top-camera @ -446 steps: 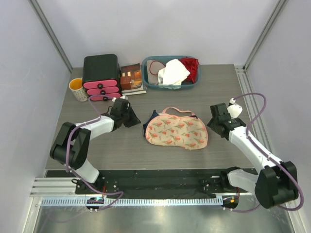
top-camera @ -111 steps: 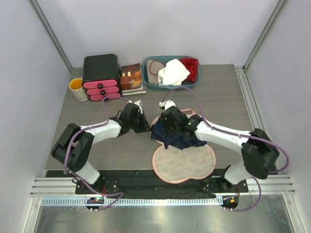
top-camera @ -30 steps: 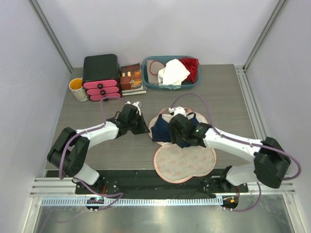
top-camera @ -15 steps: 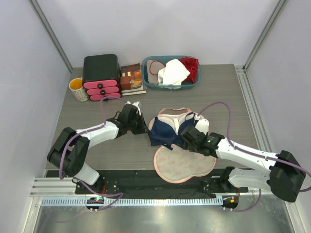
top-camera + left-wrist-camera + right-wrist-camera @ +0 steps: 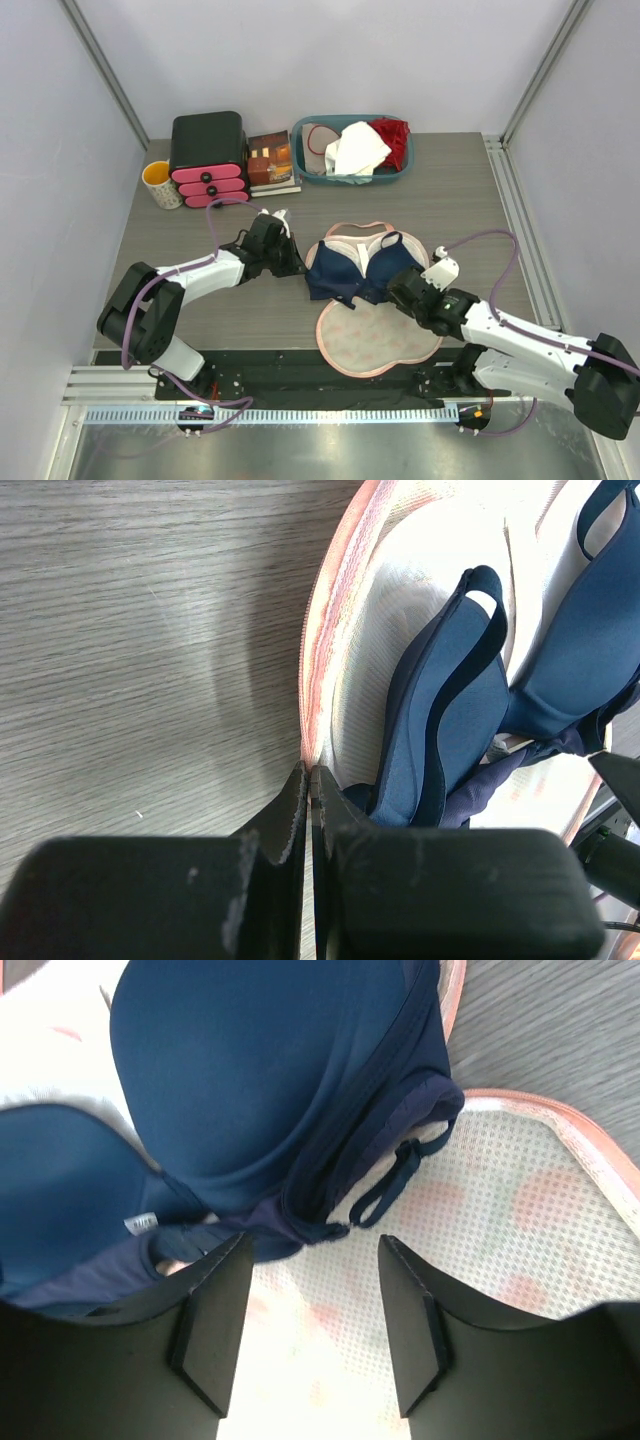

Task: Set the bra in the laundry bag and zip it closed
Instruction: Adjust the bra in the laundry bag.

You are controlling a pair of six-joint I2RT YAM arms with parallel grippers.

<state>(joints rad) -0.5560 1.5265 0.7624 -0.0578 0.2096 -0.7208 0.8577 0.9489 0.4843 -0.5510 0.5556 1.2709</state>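
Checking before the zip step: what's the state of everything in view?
laundry bag: unzipped, spread open flat.
bra: lying on the bag's far half, unheld.
left gripper: shut on the bag's rim.
right gripper: open, empty, at the bra's near edge.
drawer box: drawers shut.
mug: upright.
teal basket: holding clothes.

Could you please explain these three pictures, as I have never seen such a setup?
These are two robot arms bolted to a table, each ending in a two-finger gripper. One picture looks down from above; the other two come from wrist cameras. An open laundry bag lies flat with a navy bra on its far half. The left gripper is shut, pinching the bag's rim. The right gripper is open beside the bra, holding nothing. At the back stand a basket of clothes, a book, a drawer box and a cup.
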